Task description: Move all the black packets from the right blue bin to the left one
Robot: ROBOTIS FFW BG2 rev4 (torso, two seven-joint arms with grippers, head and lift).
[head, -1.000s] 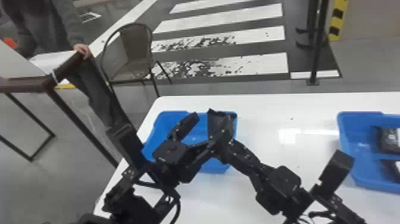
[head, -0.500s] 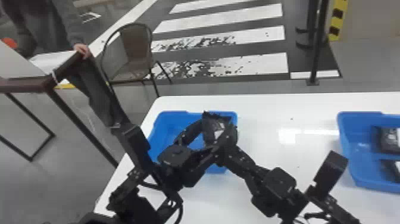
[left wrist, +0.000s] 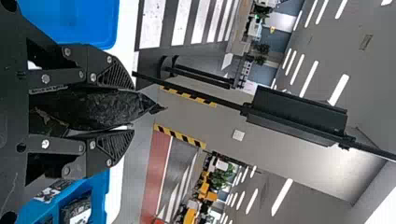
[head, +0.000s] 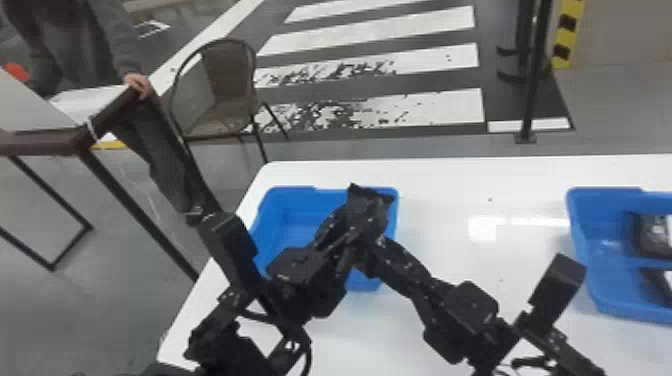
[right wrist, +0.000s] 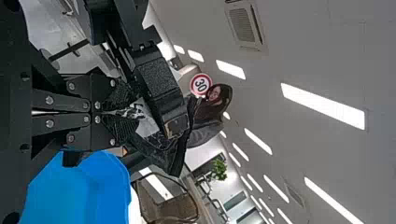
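The left gripper (head: 347, 225) has the black packet (left wrist: 102, 109) snug between its fingers. The right gripper (head: 375, 245), nearly closed, pinches that packet's edge too.

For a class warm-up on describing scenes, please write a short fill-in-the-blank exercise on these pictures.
The left gripper holds a ____ packet between its fingers. Other packets lie in the ____ bin. The right gripper meets the left one over the left bin, whose colour is ____. Both bins stand on a ____ table.

Missing words: black; right; blue; white.
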